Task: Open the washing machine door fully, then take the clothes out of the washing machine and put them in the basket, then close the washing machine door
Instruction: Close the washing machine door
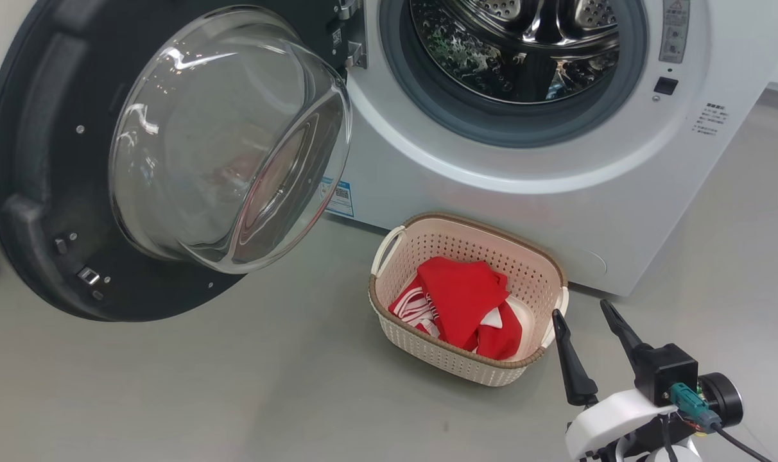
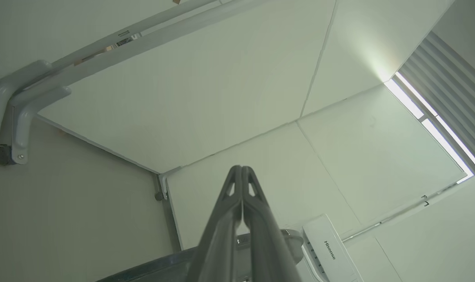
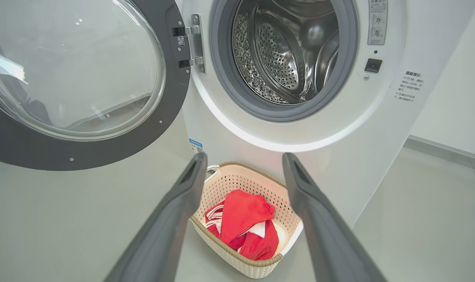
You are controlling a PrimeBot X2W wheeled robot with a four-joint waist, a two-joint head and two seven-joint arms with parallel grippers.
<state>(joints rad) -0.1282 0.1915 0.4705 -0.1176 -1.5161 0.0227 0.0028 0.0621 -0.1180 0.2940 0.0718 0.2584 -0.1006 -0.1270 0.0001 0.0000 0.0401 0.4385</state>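
While clothes (image 1: 463, 305) lie in basket (image 1: 421, 346) | right hand (image 1: 581, 308) spread beside it | left hand (image 2: 241, 169) pinched together, aimed upward

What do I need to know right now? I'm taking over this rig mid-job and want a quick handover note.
Left gripper: shut, holding nothing, pointed up at the ceiling.
Right gripper: open, empty, just right of the basket.
Washing machine door: swung wide open.
Clothes: red pile in the basket, which sits on the floor before the washing machine.
Done: door opened, clothes moved; the drum looks empty where visible.
Left: close the door.
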